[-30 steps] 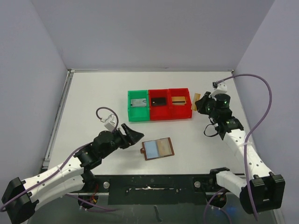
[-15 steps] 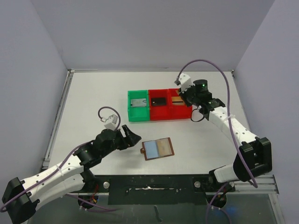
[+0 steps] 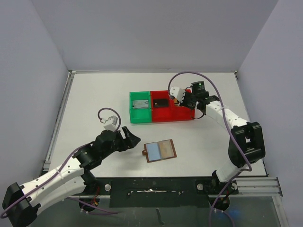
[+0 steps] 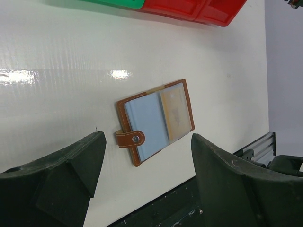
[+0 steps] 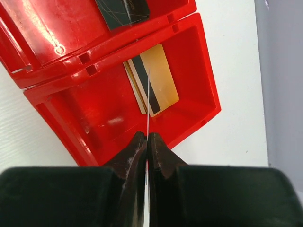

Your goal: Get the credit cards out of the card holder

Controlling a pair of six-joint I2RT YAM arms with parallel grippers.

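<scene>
1. Credit cards (image 5: 163, 78) lie on the floor of the right red bin (image 5: 94, 104). The top one is gold-yellow with a dark stripe, and the pale edge of another shows beneath it.
2. My right fingers (image 5: 139, 158) are pinched tight on a thin card (image 5: 147, 118). I see it edge-on as a pale line standing over that bin.
3. The card holder (image 3: 160, 151) lies open and flat on the white table (image 3: 94, 94). It sits near the front edge, between my two arms and well apart from the bins. One half shows a pale blue pocket and the other half looks tan. A brown strap (image 4: 129, 138) with a snap sticks out from one side.
4. My left fingers (image 3: 132, 137) are spread wide and hold nothing. They hang just beside the card holder without touching it.
5. A green bin (image 3: 140, 113), a middle red bin (image 3: 161, 113) and the right red bin stand in a row, touching side to side. The green one holds a grey card (image 3: 139, 104) and the middle one a dark card (image 3: 161, 101).
6. The table is glossy, with bright glints and faint ribbing in my left wrist view.
7. Pale lilac-grey walls (image 3: 142, 33) close the table in on three sides. A metal rail (image 3: 59, 123) runs along the left edge and a black strip (image 3: 156, 182) along the near edge.
</scene>
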